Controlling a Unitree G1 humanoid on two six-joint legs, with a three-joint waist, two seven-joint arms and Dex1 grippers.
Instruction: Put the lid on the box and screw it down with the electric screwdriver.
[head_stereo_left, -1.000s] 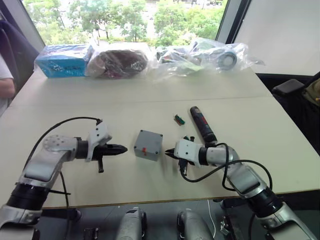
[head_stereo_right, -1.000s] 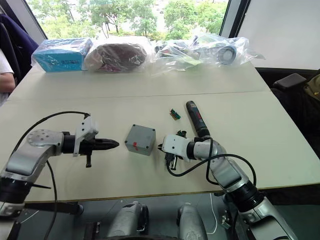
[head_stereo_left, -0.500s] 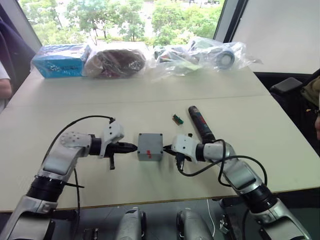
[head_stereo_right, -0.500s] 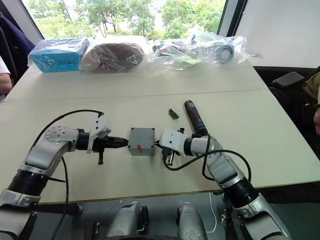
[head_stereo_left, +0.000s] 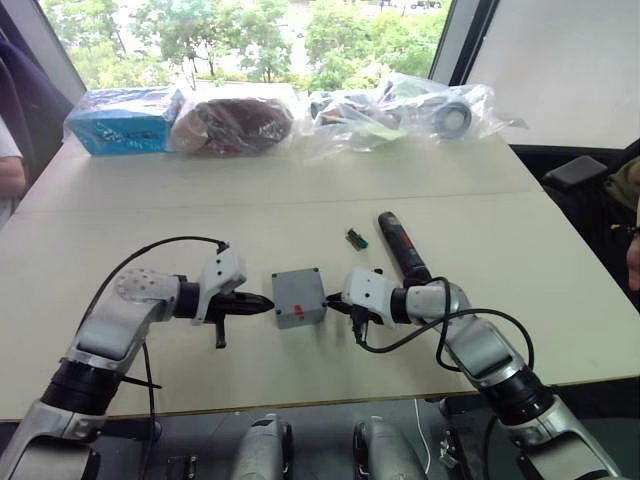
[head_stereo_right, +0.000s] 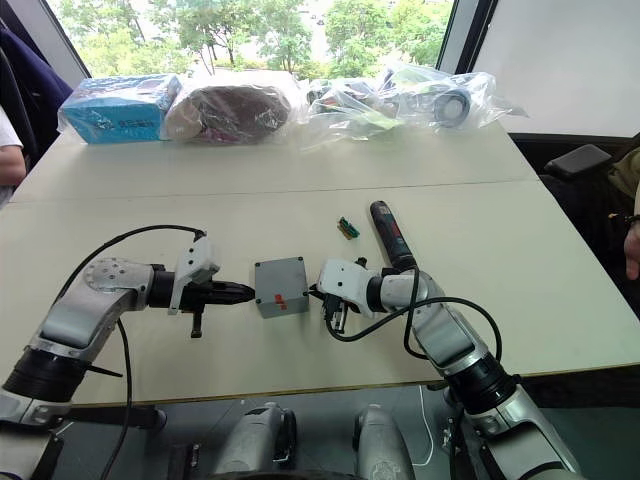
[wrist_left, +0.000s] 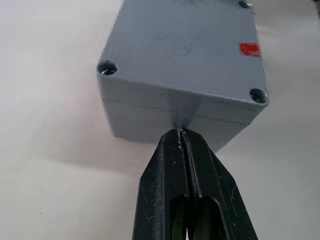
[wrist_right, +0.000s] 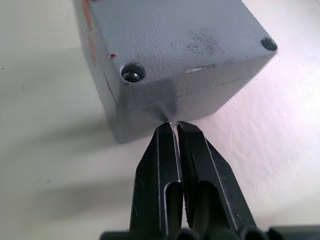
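The grey box (head_stereo_left: 299, 296) sits on the table between my two grippers, and the lid (wrist_left: 185, 45) with its small red mark (wrist_left: 249, 49) lies on top of it; a seam runs around the wall below the lid. My left gripper (head_stereo_left: 268, 300) is shut, its tip pressed against the box's left wall (wrist_left: 150, 122). On the other side my right gripper (head_stereo_left: 333, 302) is shut too, with its tip at the box's right wall (wrist_right: 145, 117) near a corner screw hole (wrist_right: 132, 73). The electric screwdriver (head_stereo_left: 402, 247) lies on the table behind my right gripper, black with a red band.
Small green-gold pieces (head_stereo_left: 355, 238) lie left of the screwdriver. A blue packet (head_stereo_left: 125, 120) and several plastic bags (head_stereo_left: 400, 110) line the table's far edge. A person's arm (head_stereo_left: 10, 170) shows at the left edge, a hand (head_stereo_left: 632, 255) at the right.
Over the last second both grippers closed in on the box from either side until their tips met its walls. The box turned a little on the table.
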